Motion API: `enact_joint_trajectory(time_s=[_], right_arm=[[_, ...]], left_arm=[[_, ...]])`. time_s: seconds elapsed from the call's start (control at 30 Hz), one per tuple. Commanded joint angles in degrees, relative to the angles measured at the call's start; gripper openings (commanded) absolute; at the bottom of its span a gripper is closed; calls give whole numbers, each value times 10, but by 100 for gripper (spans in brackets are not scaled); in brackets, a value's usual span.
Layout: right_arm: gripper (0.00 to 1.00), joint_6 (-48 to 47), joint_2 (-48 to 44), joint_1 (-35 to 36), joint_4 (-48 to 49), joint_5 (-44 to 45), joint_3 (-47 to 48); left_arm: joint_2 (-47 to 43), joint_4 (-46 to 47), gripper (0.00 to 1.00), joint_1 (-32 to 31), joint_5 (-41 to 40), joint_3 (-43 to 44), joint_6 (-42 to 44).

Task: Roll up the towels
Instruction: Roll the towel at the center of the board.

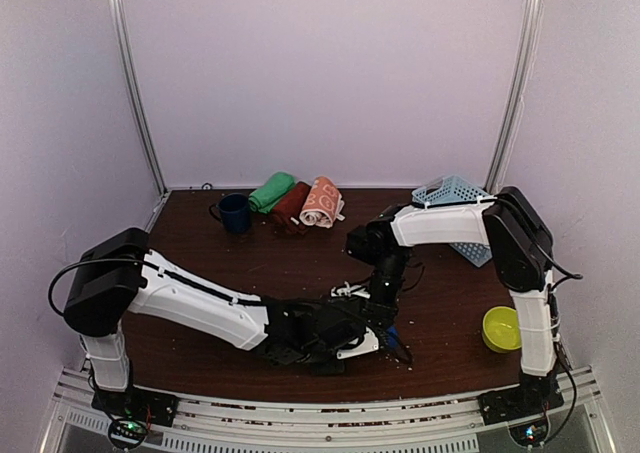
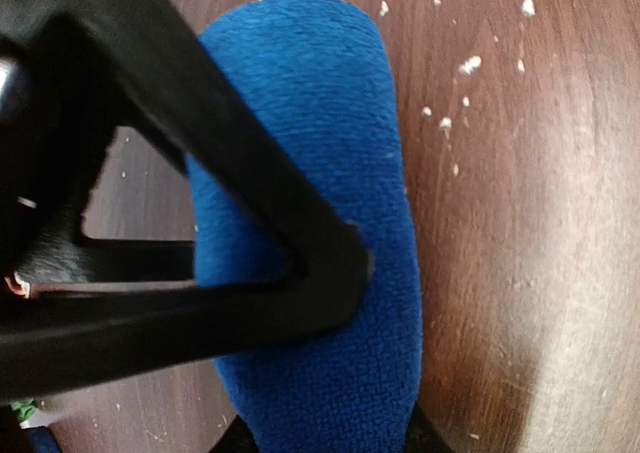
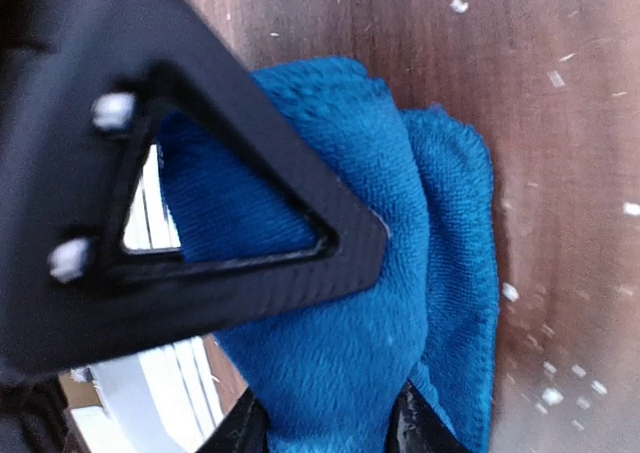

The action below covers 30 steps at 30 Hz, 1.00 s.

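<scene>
- The rolling step is drawing to its end: the royal blue towel (image 2: 320, 103) is lying as a fat roll at the near middle of the table (image 1: 300, 263), almost hidden from above by both arms.
- The left gripper (image 2: 340, 358) is pinching that roll, with one finger lying across the top of it and the other showing just beneath.
- The right gripper (image 3: 345, 343) is straddling the roll's other end, where a looser flap is hanging off to one side. I cannot tell whether it is squeezing or only bracketing the cloth.
- The next move is probably calling for that loose flap to be tucked in, and then for letting go gently so the soft roll is not springing open.
- The green towel (image 1: 272, 191), dark maroon towel (image 1: 290, 209) and orange printed towel (image 1: 322, 201) are sitting rolled side by side at the back, beside the navy mug (image 1: 234, 213).
- White crumbs (image 2: 468, 65) are speckling the dark wood, so the terry may be picking some up.
- A pale blue basket (image 1: 455, 188) is resting on the right, behind the right arm, a yellow-green bowl (image 1: 502, 328) is sitting near that arm's base, and pale lilac walls (image 1: 330, 73) are closing in the space.
</scene>
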Motion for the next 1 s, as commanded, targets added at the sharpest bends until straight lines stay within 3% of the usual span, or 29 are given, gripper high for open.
enact_joint_trajectory(time_s=[0.0,0.17,0.27,0.43,0.53,0.73,0.97], right_arm=[[42,-7,-82,-47,-19,15,16],[42,43,-204,-111,-12,41,8],[42,66,-300,-147,20,38,-19],[42,100,-489,-154,147,58,-141],[42,82,-570,-153,173,46,-188],[38,5,-631,-138,131,22,-212],[33,-27,-630,-17,134,103,-272]], left_arm=[[36,-24,31,15,81,7,-41],[49,-39,28,44,128,10,-76],[67,-60,27,83,209,24,-93],[94,-92,26,125,313,61,-98],[123,-125,26,146,361,93,-101],[161,-158,24,167,416,127,-106],[180,-166,24,190,457,137,-118]])
